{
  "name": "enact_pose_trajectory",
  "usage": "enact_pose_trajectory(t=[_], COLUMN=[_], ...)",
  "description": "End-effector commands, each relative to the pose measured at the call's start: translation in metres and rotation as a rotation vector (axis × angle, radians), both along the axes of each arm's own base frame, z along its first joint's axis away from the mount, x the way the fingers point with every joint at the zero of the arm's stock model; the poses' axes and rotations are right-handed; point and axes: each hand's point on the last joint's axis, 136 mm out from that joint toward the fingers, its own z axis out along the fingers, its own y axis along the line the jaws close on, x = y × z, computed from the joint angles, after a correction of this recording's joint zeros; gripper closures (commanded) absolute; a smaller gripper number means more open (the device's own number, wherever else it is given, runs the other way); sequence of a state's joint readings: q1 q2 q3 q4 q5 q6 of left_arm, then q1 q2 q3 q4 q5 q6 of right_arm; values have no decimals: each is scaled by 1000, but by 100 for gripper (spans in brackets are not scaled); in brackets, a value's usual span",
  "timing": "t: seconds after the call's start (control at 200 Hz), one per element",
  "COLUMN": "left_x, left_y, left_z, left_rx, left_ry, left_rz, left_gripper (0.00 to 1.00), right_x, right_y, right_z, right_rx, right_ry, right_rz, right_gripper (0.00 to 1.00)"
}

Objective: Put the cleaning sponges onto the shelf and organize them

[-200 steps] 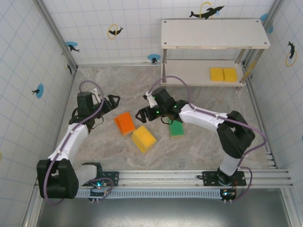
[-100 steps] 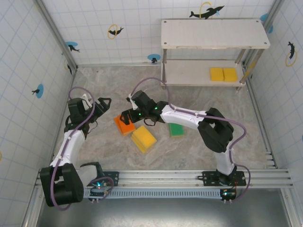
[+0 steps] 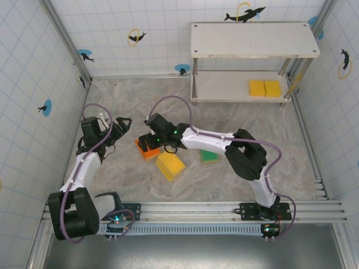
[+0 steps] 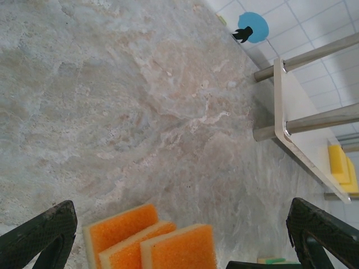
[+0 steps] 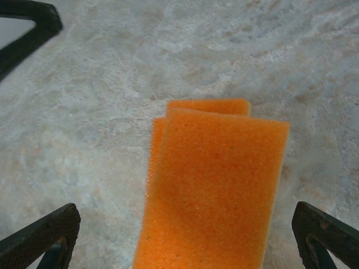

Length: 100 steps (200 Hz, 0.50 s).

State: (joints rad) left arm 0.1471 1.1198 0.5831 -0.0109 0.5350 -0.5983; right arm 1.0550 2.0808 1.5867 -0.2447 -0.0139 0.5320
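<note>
Reach: my right end effector hangs, fingers apart, over stacked orange sponges. Overhead view adds yellow sponges on the shelf.

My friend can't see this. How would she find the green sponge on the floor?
Find the big white shelf at the back right, then come forward across the marbled floor to the sponges lying there. The green sponge is farthest right, just right of the yellow sponges. It alone is green; past the yellow ones lie the orange sponges.
</note>
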Motion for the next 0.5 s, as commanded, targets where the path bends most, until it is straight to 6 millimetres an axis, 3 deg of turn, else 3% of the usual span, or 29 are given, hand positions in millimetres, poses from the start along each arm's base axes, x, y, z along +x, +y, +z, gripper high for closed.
enact_pose_trajectory(t=[0.0, 0.496], left_x=[-1, -3], left_y=[2, -1], left_z=[0, -9], left_rx=[23, 7], left_ry=[-14, 2], left_rz=[-15, -25], left_gripper=[2, 2], right_x=[6, 9], right_y=[4, 3], right_z=[-6, -25], right_rx=[-41, -154], right_ry=[-19, -53], right_rz=[-41, -47], right_gripper=[1, 7])
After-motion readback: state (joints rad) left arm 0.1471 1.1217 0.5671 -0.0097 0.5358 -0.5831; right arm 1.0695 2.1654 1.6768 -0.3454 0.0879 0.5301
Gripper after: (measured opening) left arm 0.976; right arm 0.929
